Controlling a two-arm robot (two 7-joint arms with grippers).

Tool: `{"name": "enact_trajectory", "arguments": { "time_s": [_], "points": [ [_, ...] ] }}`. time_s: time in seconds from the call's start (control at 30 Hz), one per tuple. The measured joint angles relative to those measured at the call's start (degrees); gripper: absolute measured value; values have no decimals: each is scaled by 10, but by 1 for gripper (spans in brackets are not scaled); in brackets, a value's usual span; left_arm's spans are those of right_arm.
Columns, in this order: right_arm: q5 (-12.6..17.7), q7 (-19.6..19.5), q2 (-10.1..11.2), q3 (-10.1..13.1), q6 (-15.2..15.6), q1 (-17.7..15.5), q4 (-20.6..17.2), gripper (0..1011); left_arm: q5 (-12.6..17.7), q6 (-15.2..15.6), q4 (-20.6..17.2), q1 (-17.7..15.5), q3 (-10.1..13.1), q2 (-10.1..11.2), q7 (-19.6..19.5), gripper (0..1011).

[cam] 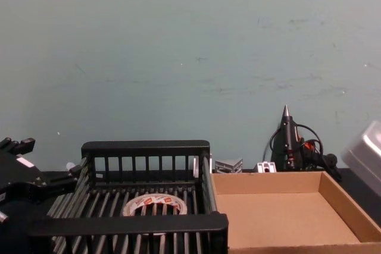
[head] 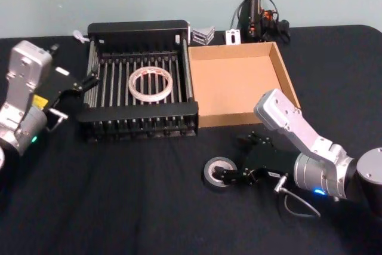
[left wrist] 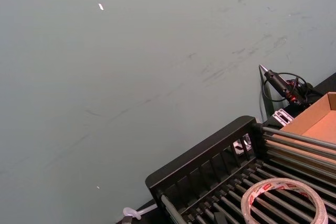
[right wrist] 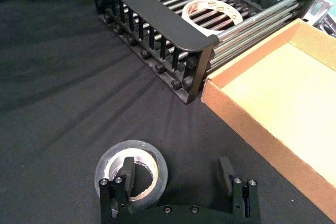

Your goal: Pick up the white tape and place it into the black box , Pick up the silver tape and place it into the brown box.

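The white tape lies flat on the barred floor of the black box. Right of it stands the brown box, its floor bare. The silver tape lies flat on the black cloth in front of the two boxes. My right gripper is open and low at the roll. One finger hangs over the roll's core, the other stands outside it on the brown box's side. My left gripper is raised beside the black box's left wall.
A black pointed tool with cables and small metal brackets sit at the table's back edge by the wall. Black cloth covers the table in front of the boxes.
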Motion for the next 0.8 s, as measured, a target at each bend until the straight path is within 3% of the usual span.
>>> {"name": "enact_trajectory", "arguments": {
  "time_s": [0.13,0.33,0.57,0.6,0.7,0.8],
  "points": [
    [0,0,0,0,0,0,0,1000,0,0,0,0,0,0,0,1001],
    [1,0,0,1,0,0,0,893,0,0,0,0,0,0,0,1001],
    [2,0,0,1,-1,0,0,706,0,0,0,0,0,0,0,1001],
    [2,0,0,1,-1,0,0,638,0,0,0,0,0,0,0,1001],
    [2,0,0,1,-1,0,0,578,0,0,0,0,0,0,0,1001],
    [3,0,0,1,-1,0,0,456,0,0,0,0,0,0,0,1001]
  ]
}}
